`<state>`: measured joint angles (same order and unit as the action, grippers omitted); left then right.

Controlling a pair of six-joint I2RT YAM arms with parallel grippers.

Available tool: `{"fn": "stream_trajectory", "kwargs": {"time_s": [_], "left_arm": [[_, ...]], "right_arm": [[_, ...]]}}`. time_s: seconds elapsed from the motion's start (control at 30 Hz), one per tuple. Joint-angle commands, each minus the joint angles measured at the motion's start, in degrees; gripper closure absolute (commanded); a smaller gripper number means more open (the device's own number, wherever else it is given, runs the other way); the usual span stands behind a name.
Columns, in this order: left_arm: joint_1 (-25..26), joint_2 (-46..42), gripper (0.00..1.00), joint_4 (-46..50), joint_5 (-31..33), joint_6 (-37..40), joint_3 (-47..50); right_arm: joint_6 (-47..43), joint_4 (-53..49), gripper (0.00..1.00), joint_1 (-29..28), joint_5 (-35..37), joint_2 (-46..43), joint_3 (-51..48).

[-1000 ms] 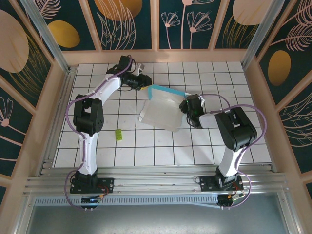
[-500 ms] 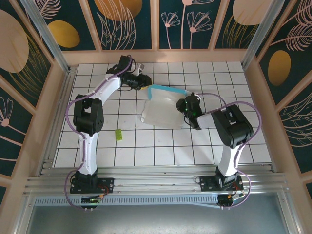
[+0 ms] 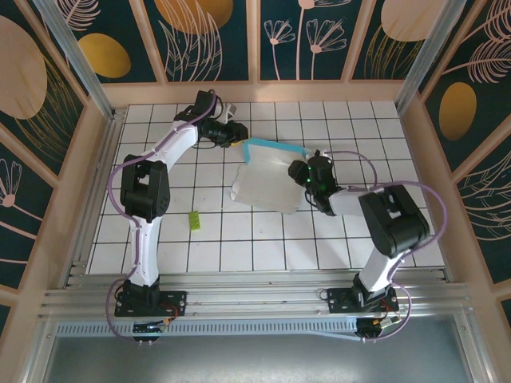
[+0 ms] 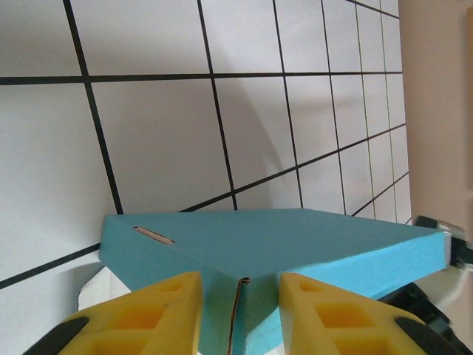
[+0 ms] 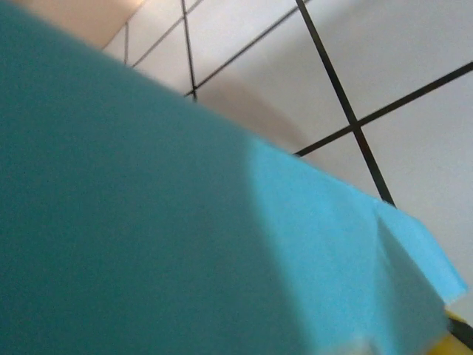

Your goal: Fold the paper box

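Tabletop: white tiled surface with black grid lines [image 3: 108, 239]; it lies beneath both sets of fingers.

Scrap: small yellow-green scrap [image 3: 194, 221]; it lies flat on the tiles, well apart from the left fingers on their near side, and clear of the card.

Left gripper [image 3: 238, 137]: it sits at the far left corner of the card. In the left wrist view its two yellow fingers [image 4: 148, 314] stand narrowly parted, clamped on a cyan fold that passes between them. A seam in the card runs down the gap.

Paper box [image 3: 267, 182]: thin card cut-out, whitish-grey face up with a cyan strip along its far edge. It spans from the left fingers to the right fingers. The corner at the left fingers is raised off the tiles and casts a shadow.

Right gripper [image 3: 304, 174]: it sits at the right edge of the card, its tips covered by its own body in the top view. In the right wrist view the cyan face lies blurred just before the fingers, with a sliver of yellow at the lower right. Whether these fingers grip the card or stand apart from it cannot be told.
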<state>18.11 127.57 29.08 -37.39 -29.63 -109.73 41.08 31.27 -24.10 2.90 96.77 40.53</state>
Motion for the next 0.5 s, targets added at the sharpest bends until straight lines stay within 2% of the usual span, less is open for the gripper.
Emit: {"fn": "stream_trajectory", "kwargs": {"time_s": [0.0,0.2,0.27,0.3,0.4,0.47], "left_arm": [[0.36,1.8,0.67,2.73,0.76,0.69,-1.4],[0.4,2.24,0.67,2.66,1.03,0.12,-2.28],[0.42,2.42,0.67,2.76,0.91,-0.08,-2.65],[0.38,2.42,0.67,2.8,1.0,-0.08,-2.83],[0.35,2.37,0.67,2.82,1.17,-0.25,-3.03],[0.38,2.27,0.67,2.97,1.18,-0.26,-3.24]], "right_arm": [[-6.46,-7.8,0.46,-0.52,0.24,-8.22,-1.74],[-17.44,-21.01,0.22,1.89,-1.82,-18.47,-1.9],[-20.0,-22.76,0.04,4.79,-5.98,-20.24,-1.95],[-21.92,-22.97,0.01,6.49,-8.27,-20.56,-1.82],[-26.47,-25.44,0.02,10.79,-10.34,-18.55,0.78],[-29.9,-26.36,0.09,12.41,-10.97,-15.96,2.75]]}}
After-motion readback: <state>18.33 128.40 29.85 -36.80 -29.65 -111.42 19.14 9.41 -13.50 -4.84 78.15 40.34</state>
